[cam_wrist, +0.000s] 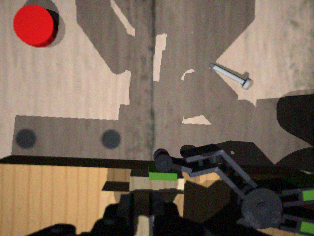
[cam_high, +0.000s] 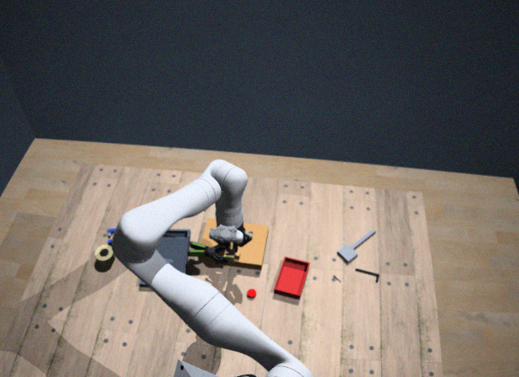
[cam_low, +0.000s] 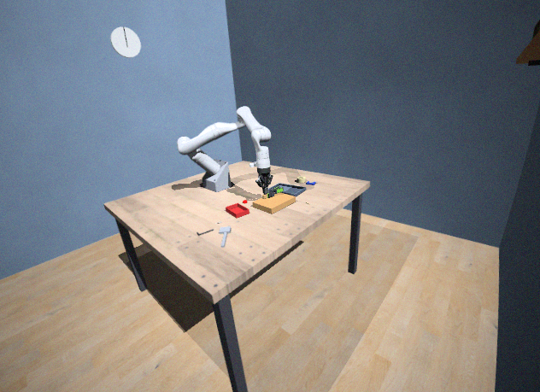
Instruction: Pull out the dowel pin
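Pin-pulling step, likely. Gripper [cam_high: 234, 250] [cam_low: 265, 193] [cam_wrist: 141, 211] narrow over block; can't tell if pin's held. Next: confirm grip, twist, lift straight, spring clamp [cam_high: 215, 252] [cam_low: 278, 190] [cam_wrist: 261, 207] undisturbed.

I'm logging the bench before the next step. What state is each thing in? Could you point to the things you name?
gripper [cam_high: 234, 252] [cam_low: 265, 195] [cam_wrist: 141, 211]: over the board; grip unclear
spring clamp [cam_high: 213, 252] [cam_wrist: 261, 208]: on its side, at the block
red tray [cam_high: 291, 278] [cam_low: 237, 210]: upright, nothing in it
bolt [cam_wrist: 230, 76]: lying loose
mallet [cam_high: 347, 253] [cam_low: 224, 230]: lying flat
tape roll [cam_high: 103, 252] [cam_low: 300, 179]: hole up

Bench board [cam_high: 254, 245] [cam_low: 275, 202] [cam_wrist: 55, 192]: smooth wood; screw [cam_wrist: 231, 76]: shiny, probably metal.
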Controlling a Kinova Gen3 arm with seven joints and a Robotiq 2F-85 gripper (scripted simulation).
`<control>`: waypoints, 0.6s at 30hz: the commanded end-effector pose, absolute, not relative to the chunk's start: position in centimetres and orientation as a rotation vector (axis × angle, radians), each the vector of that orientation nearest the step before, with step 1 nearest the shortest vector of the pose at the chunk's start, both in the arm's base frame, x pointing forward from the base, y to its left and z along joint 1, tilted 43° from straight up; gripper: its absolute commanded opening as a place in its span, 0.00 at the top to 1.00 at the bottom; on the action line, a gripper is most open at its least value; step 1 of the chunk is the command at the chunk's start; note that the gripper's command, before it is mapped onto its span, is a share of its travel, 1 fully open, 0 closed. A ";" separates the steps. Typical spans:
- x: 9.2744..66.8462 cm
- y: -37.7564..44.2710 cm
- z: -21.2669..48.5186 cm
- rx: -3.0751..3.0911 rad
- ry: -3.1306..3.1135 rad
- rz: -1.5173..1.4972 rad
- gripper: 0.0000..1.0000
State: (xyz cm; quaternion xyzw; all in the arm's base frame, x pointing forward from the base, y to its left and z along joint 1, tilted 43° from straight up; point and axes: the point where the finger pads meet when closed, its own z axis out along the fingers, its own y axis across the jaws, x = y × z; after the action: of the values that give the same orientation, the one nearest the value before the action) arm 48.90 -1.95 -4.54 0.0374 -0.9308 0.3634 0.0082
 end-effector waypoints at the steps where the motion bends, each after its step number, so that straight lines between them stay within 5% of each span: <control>1: 49.0 -1.9 -4.5 0.122 -2.910 1.135 0.90; 18: 49.0 -1.8 -4.5 0.144 -2.904 1.133 0.90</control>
State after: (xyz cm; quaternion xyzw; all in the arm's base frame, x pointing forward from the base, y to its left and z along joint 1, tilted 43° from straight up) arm 48.90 -1.95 -4.54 0.0450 -0.9305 0.3634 0.0112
